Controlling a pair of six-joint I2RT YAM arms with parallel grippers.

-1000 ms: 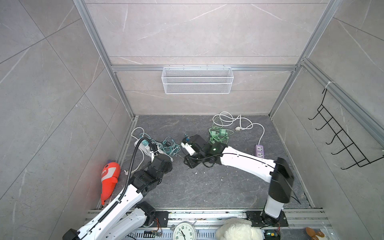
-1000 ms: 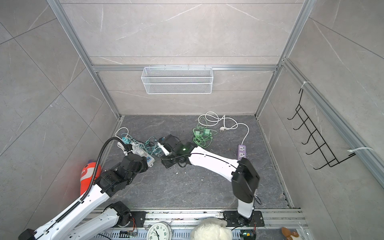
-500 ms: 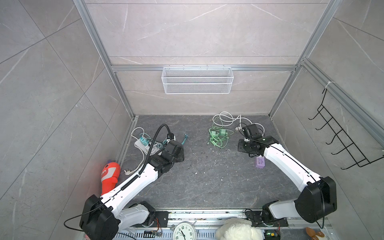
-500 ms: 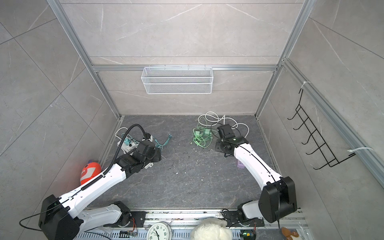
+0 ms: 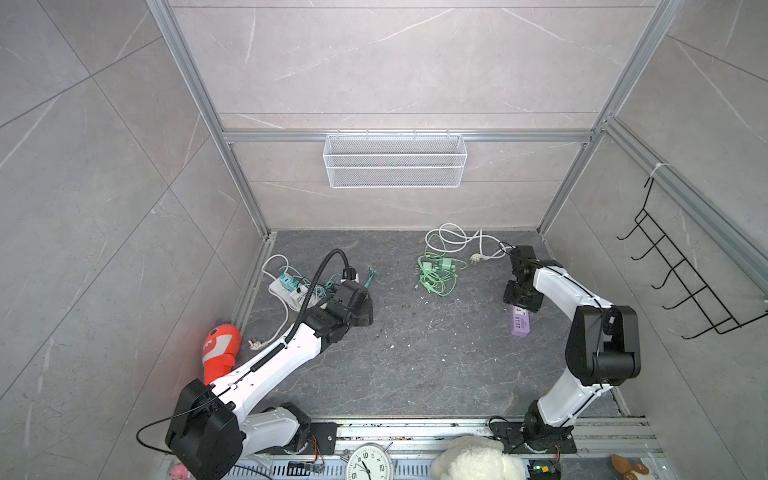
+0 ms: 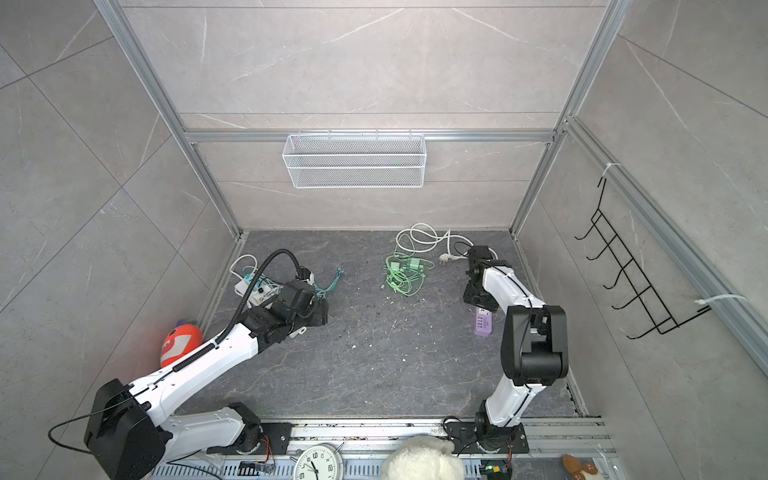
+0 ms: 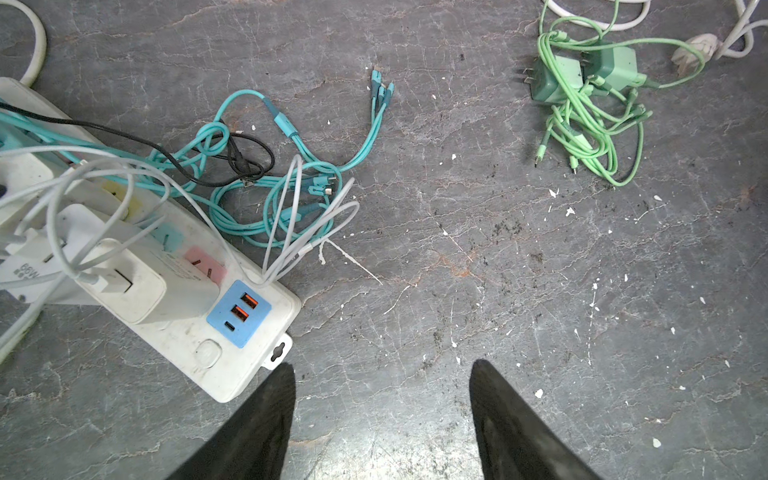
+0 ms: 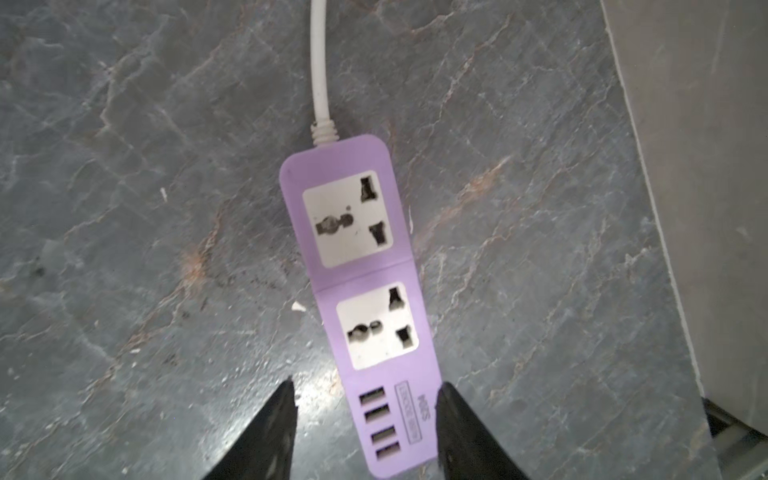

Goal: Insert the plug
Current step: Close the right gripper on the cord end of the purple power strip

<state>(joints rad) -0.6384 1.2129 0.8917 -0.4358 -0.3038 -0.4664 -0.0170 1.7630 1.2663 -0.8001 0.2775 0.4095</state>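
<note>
Nearby: green charger tangle (image 5: 436, 276) | white cord (image 5: 453, 239) | purple strip (image 8: 357, 270) beneath right pincer (image 8: 366, 384)

We cannot read the small print on the purple power strip (image 8: 357, 270) beside the right gripper (image 8: 368, 384): it is blurred, and the strip's white cord (image 8: 319, 62) runs off the picture. In both top views that gripper covers the strip's cord end. Beside the left gripper (image 7: 382, 363), the white power strip (image 7: 232, 374) is cut off, its sockets partly buried under cables (image 7: 212, 135).
</note>
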